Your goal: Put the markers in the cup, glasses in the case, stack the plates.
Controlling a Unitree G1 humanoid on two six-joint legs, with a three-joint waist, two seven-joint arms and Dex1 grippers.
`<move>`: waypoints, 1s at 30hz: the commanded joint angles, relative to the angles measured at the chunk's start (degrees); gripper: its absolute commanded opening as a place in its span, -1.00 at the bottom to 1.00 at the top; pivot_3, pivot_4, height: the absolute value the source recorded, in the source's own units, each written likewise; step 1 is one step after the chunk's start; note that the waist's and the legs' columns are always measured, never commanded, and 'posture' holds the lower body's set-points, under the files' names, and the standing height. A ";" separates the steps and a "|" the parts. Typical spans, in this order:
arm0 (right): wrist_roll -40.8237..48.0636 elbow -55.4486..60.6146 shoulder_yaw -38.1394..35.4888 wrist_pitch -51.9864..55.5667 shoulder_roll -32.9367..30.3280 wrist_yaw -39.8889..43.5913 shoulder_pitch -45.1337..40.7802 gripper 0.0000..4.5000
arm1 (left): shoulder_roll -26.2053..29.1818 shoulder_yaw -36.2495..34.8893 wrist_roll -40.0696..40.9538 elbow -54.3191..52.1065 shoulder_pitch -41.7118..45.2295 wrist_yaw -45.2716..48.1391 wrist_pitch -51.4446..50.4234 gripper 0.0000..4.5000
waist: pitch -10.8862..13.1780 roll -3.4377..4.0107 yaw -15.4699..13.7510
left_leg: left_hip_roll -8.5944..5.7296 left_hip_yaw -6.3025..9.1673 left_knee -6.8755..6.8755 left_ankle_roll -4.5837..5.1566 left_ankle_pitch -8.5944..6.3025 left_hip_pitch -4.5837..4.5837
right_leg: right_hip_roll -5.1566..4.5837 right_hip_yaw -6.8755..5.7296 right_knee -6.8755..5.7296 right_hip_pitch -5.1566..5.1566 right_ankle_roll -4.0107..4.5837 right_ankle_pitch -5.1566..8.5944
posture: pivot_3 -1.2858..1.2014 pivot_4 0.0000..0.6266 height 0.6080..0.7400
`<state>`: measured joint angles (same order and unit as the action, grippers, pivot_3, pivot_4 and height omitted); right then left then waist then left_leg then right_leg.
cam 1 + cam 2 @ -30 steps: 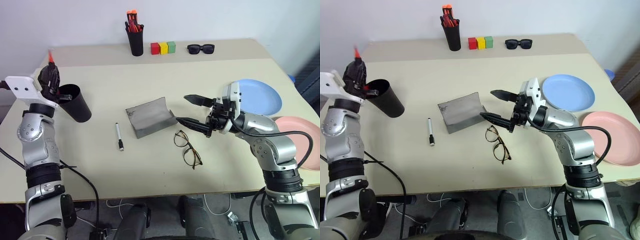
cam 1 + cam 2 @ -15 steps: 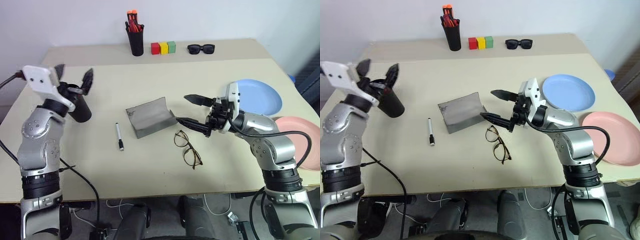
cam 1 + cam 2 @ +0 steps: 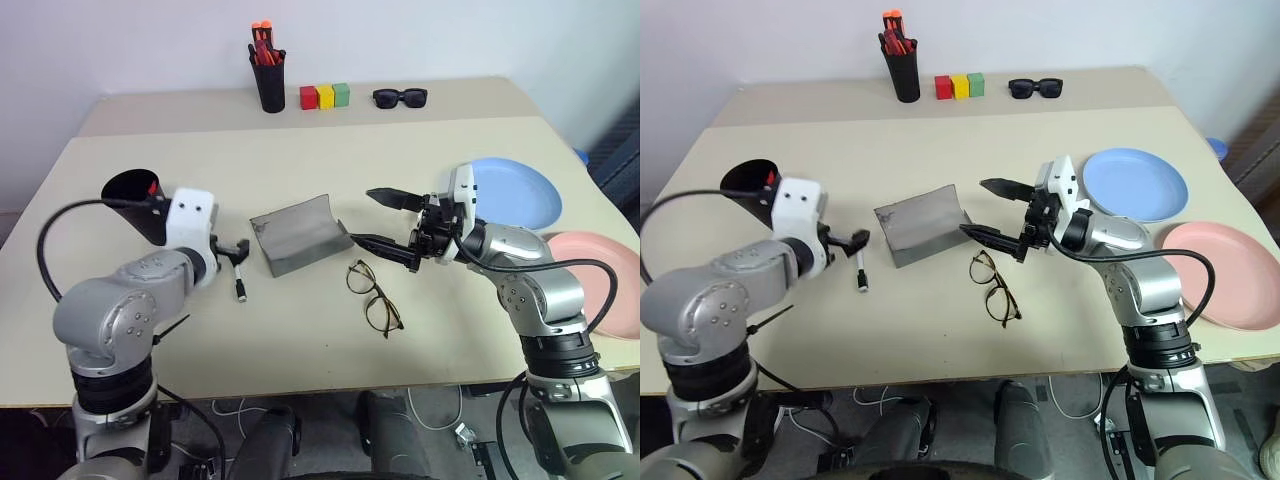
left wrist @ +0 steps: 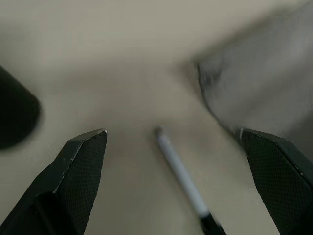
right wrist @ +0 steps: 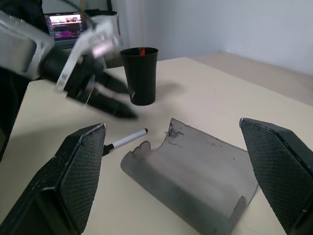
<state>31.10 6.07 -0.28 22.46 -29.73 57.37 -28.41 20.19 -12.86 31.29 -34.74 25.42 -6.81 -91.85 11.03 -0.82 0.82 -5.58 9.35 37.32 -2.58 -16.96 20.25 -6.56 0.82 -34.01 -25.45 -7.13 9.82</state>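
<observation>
1. Both two-fingered black grippers stand spread wide and hold nothing: the left gripper (image 3: 852, 243) hangs low over the beige table (image 3: 330, 330), just above the white marker with the black cap (image 3: 239, 274), and the right gripper (image 3: 385, 219) points level toward the robot's left, with one finger beside the other.
2. Nearest the table's front edge lie the thin dark wire-framed glasses with clear round lenses (image 3: 375, 296), flat on the table just below the right gripper's nearer finger.
3. Just beyond them lies the grey felt-like glasses case with a curved flap (image 3: 299, 234), open, between the two grippers; the right gripper's nearer finger reaches close to its right edge.
4. To the case's left, the white marker lies on the table under the left gripper's fingers (image 4: 83, 166).
5. Farther left stands the wide black tapered plastic cup (image 3: 135, 203), upright, with the red marker (image 3: 152, 187) showing inside at its rim.
6. On the right lie the round light blue plate (image 3: 515, 193) and, beside it nearer the table's edge, the round pink plate (image 3: 600, 280), unstacked.
7. At the far edge stand a narrow black pen holder with orange-red pens (image 3: 267, 72), three small blocks, red, yellow and green (image 3: 325, 96), and chunky black sunglasses (image 3: 400, 97).
</observation>
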 commanded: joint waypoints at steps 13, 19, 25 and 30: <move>-0.50 2.27 -0.81 -1.56 0.09 -0.71 0.44 1.00 | -7.30 -0.47 -0.49 3.66 -3.28 -5.93 -0.65 0.75 | 0.00 -0.01 -0.24 | 0.00 0.00 0.02 -0.04 0.02 0.01 | -0.02 0.02 0.01 0.01 0.00 0.00 | 0.03 -0.52 1.00; -0.73 2.48 -0.96 -1.70 0.01 -1.02 0.61 1.00 | -9.18 -0.27 -0.06 4.29 -3.65 -7.72 -0.65 -0.50 | -0.01 0.00 -0.47 | -0.02 0.00 0.04 -0.01 0.01 0.01 | -0.04 0.02 0.01 0.04 0.00 0.00 | 0.03 -0.52 1.00; -0.95 2.15 -0.98 -1.81 0.01 -1.25 0.34 1.00 | -8.33 -0.58 -0.09 4.65 -3.49 -8.34 -0.65 -0.99 | -0.02 0.01 -0.42 | -0.03 0.00 0.06 -0.01 0.00 -0.01 | -0.06 0.02 0.00 0.06 0.00 0.00 | 0.03 -0.52 1.00; -0.89 1.82 -0.84 -1.51 -0.34 -0.81 0.36 1.00 | -7.75 -2.97 -2.94 2.13 1.53 -5.86 3.26 -0.99 | -0.01 0.00 -0.34 | -0.03 0.00 0.07 -0.02 0.01 0.01 | -0.05 0.01 0.00 0.05 0.00 0.00 | 0.03 -0.52 1.00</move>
<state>29.91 6.41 -0.32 21.97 -29.83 56.24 -27.54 11.77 -14.43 29.21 -30.42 24.29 -13.96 -91.59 11.02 -0.82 0.48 -5.61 9.35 37.40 -2.60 -16.95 20.27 -6.61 0.83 -34.02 -25.41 -7.13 9.82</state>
